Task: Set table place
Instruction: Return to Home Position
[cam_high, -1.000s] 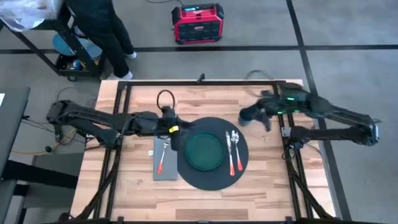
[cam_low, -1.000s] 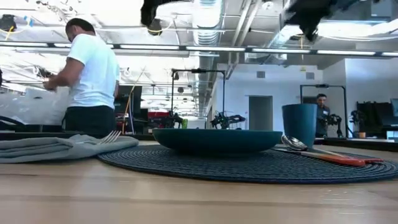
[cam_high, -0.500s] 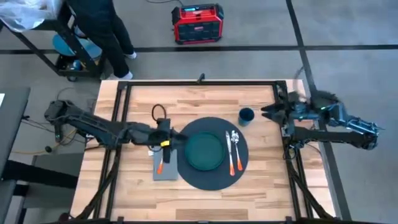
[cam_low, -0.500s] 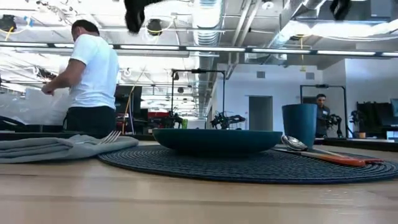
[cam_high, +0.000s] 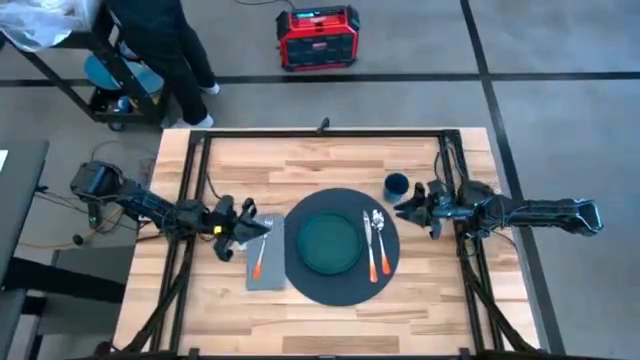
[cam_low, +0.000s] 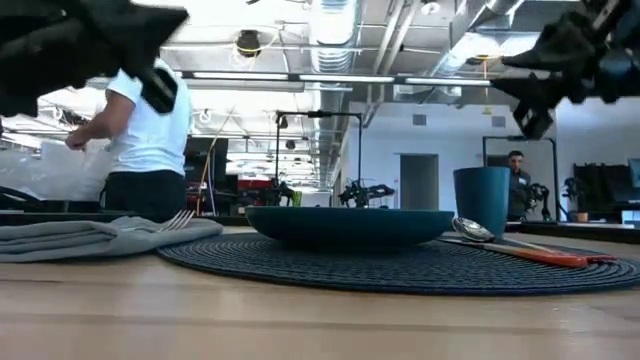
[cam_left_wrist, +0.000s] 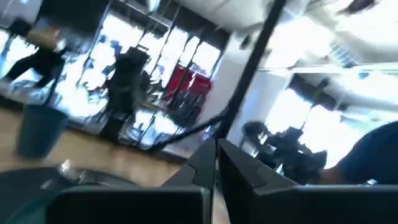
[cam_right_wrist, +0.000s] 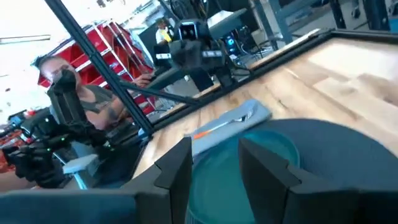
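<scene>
the table place (cam_high: 343, 291), a big round charcoal mat with a ribbed weave, lies flat in the middle of the table (cam_high: 330, 165) under a green plate (cam_high: 330, 243). left gripper (cam_high: 262, 226) hangs at the napkin's (cam_high: 268, 268) edge, fingers pressed together, empty. right gripper (cam_high: 402, 208) is near the blue cup (cam_high: 396, 185), fingers parted, empty.

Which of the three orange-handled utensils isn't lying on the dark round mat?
The orange-handled fork on the grey rectangular cloth napkin, left of the dark green round plate. The other two utensils lie side by side on the charcoal placemat.
</scene>
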